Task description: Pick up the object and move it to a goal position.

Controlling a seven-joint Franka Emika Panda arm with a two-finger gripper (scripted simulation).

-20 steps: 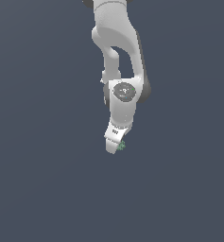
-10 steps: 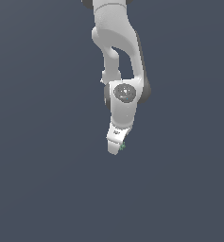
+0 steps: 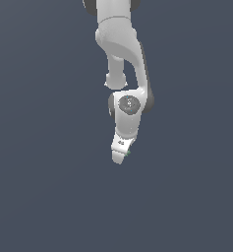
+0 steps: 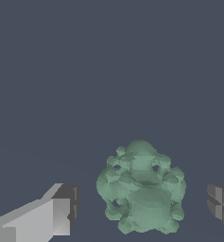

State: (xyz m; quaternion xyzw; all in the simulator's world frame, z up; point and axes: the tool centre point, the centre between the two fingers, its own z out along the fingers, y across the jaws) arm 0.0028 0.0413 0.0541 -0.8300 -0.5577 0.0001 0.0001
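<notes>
- Seen from the wrist, in order: one pale grey finger with a dark ribbed pad, then one small pale-green lump – bumpy, pitted, mottled, irregular all over – then the second dark pad.
- Lies on the flat dark grey-blue surface, between the two fingers, touching neither; gaps show on both sides, about equally wide.
- White two-fingered hand spread apart, clamped on nothing, low over the lump, which shows in the exterior view only as a green speck at the fingertips.
- Likely light, being far smaller than the hand; judged stiff, not soft – though knobs give uneven contact and may let it twist or slip.
- Best taken across the broad middle, pads on the fullest bulges.
- Count: one lump, one hand, two fingers, one white arm.
</notes>
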